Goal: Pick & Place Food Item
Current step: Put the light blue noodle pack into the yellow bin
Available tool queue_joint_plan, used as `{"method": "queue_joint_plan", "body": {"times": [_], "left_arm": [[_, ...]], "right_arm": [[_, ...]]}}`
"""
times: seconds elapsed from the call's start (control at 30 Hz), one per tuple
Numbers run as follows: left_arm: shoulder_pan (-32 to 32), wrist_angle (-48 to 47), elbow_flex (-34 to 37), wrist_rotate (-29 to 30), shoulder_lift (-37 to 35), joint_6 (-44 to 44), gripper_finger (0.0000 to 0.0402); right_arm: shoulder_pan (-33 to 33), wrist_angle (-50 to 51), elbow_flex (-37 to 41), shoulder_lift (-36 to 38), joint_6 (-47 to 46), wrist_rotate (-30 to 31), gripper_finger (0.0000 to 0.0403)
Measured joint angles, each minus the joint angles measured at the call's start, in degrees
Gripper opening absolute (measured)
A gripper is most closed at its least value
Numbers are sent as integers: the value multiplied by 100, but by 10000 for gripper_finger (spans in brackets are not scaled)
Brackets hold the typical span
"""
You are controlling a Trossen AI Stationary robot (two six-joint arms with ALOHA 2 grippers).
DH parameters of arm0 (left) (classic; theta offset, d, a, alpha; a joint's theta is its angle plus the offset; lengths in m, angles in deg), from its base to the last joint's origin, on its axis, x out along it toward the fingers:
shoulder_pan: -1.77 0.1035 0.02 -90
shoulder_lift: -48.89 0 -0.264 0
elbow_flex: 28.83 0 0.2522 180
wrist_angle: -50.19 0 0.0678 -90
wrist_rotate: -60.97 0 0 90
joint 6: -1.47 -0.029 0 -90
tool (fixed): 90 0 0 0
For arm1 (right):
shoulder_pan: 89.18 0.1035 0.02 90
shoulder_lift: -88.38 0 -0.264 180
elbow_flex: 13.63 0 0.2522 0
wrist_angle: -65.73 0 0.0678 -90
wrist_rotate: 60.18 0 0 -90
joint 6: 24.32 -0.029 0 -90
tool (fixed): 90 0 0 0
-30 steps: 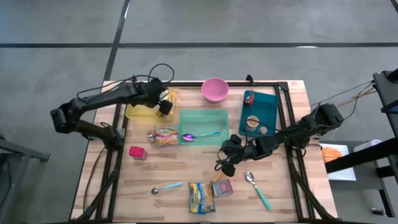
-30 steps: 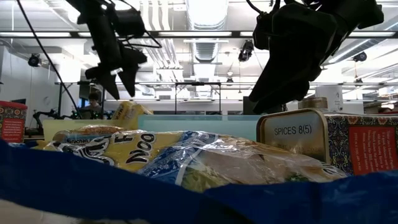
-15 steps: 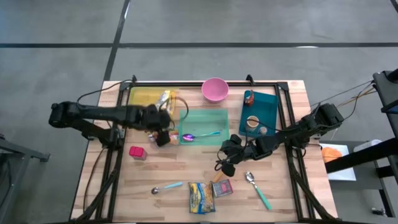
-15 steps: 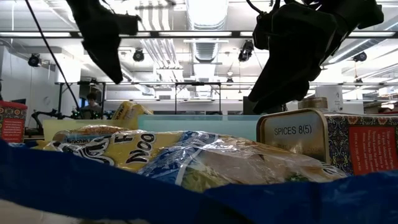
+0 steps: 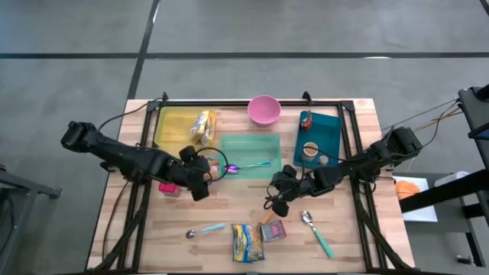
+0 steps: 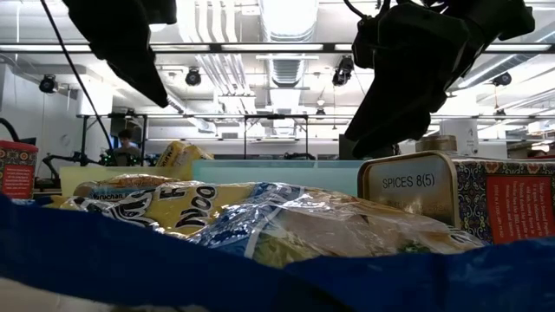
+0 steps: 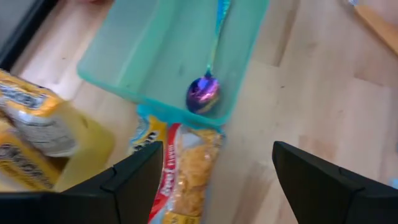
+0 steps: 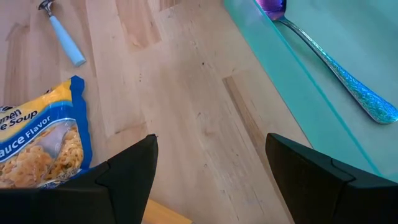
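Left tool (image 5: 200, 182), spread and empty, hangs over a noodle packet (image 7: 183, 171); right tool (image 5: 276, 200) spread above the surface (image 5: 229, 210).

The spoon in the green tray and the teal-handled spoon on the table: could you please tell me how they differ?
The tray spoon is all metal with a purple-blue sheen; the teal-handled spoon has a plain silver bowl. The tray spoon lies inside the green tray; the teal-handled spoon lies on the bare table. Both lie flat.
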Motion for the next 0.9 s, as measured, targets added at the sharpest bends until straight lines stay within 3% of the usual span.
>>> {"method": "queue_joint_plan", "body": {"times": [0.27,0.63,0.9], "left_arm": [[-12,318,-10,-322,77,-121,304],[-6,271,-351,-387,1192,-886,254],[5,229,-292,-169,1608,-1025,250]], "right_arm": [[-2,-1,1,0,19,2,295],[0,2,16,0,0,0,295],[0,3,25,0,-2,-132,295]]}}
